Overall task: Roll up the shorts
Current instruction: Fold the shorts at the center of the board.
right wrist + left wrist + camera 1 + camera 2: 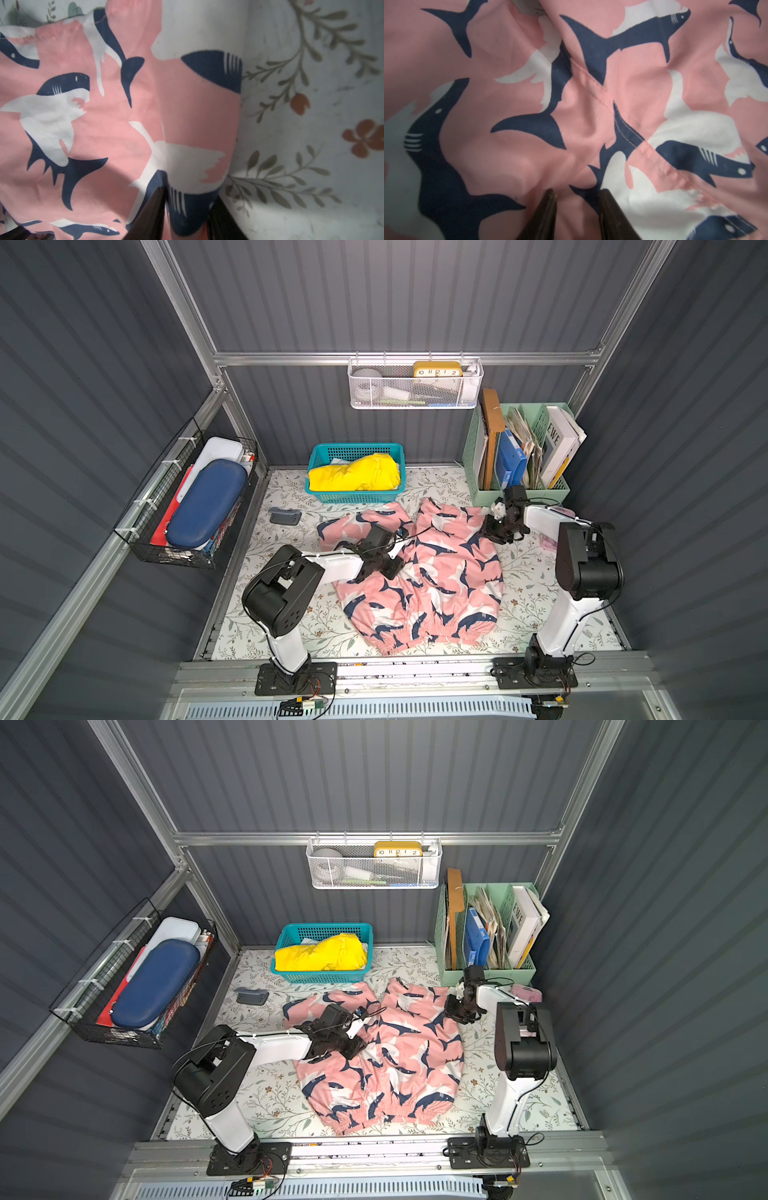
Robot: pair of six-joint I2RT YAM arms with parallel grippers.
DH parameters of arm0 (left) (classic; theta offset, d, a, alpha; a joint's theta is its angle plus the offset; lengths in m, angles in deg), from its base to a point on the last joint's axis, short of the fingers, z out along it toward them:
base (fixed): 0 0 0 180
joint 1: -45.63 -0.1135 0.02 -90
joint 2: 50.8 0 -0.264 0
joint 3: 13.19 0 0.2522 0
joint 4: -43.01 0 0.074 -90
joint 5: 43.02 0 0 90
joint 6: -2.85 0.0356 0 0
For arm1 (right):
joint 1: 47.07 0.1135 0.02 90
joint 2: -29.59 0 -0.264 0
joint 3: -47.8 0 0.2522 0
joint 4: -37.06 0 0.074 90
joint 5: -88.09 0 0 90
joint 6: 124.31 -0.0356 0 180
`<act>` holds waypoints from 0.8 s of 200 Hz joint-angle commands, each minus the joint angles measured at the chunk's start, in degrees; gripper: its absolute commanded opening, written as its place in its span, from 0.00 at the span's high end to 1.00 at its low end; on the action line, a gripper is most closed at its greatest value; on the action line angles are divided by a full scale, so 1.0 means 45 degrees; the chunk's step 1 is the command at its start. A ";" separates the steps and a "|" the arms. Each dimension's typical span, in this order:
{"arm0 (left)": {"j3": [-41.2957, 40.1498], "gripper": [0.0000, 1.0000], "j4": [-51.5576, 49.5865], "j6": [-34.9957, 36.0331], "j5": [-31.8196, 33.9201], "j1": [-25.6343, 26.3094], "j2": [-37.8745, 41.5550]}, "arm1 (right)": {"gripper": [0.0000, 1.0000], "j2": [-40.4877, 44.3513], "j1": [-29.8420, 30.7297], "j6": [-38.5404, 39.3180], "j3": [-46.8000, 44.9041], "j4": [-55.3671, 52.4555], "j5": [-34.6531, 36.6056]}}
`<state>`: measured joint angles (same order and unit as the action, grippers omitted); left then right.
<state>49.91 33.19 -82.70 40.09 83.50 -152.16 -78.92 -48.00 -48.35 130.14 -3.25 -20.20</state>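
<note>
The pink shorts [436,585] [399,1065] with navy-and-white sharks lie spread on the floral table, with the gathered waistband [419,632] toward the front edge and the two legs toward the back. My left gripper [392,566] [353,1046] is down on the left leg near the crotch seam. In the left wrist view its fingers [550,207] are parted over the cloth. My right gripper [494,533] [455,1011] is at the outer edge of the right leg. The right wrist view shows a navy fold of the shorts [104,124] bulging between its fingers [151,216].
A teal basket [355,495] holding a yellow cloth [353,472] stands just behind the legs. Also in view are a small grey object [284,515] at back left, a green file organizer [519,489] at back right, a black wire basket [187,497] on the left wall and a pink item [525,992] behind the right arm.
</note>
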 commanded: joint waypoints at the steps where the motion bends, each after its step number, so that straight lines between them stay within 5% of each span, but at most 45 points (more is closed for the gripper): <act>1: 0.0134 0.62 -0.0847 -0.0419 0.0461 -0.0277 -0.0751 | 0.67 -0.0103 0.0128 -0.0261 0.0298 0.0036 -0.0508; 17: 0.0617 0.62 -0.1154 -0.0413 0.0823 -0.0309 -0.1085 | 0.68 -0.0086 0.0138 -0.0403 0.0257 0.0396 -0.0780; 50: 0.2263 0.32 -0.2530 0.0400 0.0820 -0.0194 -0.0967 | 0.69 -0.0197 0.0128 -0.0513 0.0398 0.0628 -0.0976; 106: 0.4767 0.17 -0.4398 0.1999 -0.0057 0.1735 -0.0154 | 1.00 -0.0260 0.0110 -0.0388 0.0669 0.0411 -0.0762; 160: 0.5706 0.09 -0.4832 0.1092 -0.1676 0.3282 -0.0492 | 1.00 -0.0126 -0.0100 -0.0453 0.0697 0.0430 -0.0703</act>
<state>74.89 14.87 -75.97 37.29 97.14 -154.54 -79.01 -47.83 -50.14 132.09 -0.91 -23.37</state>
